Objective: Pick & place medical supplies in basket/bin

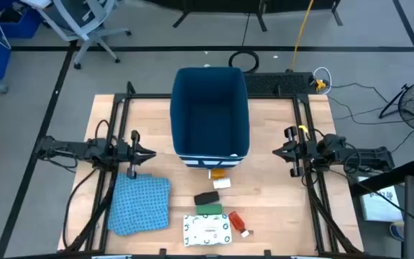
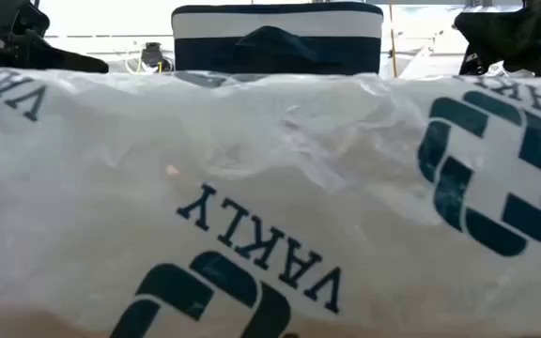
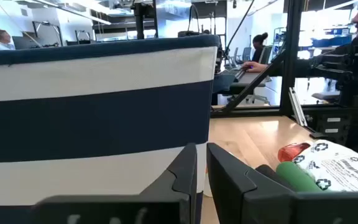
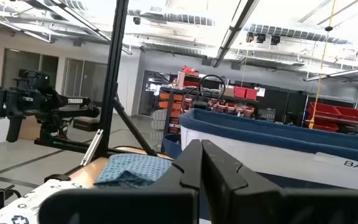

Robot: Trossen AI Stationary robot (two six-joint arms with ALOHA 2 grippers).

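Observation:
The deep dark-blue bin with a white stripe stands at the table's middle, toward the far edge. In front of its near wall lie a small orange piece, a white piece, a black block and a green block. Nearer the near edge lie the white green-printed packet and the red white-capped tube. My left gripper hovers slightly open left of the bin, and my right gripper hovers shut right of it. Neither touches anything. The packet fills the low view.
A blue patterned cloth lies on the table near the left, in front of my left arm. Black frame rails run along both sides of the table. Bare wood shows right of the items. People sit in the room behind.

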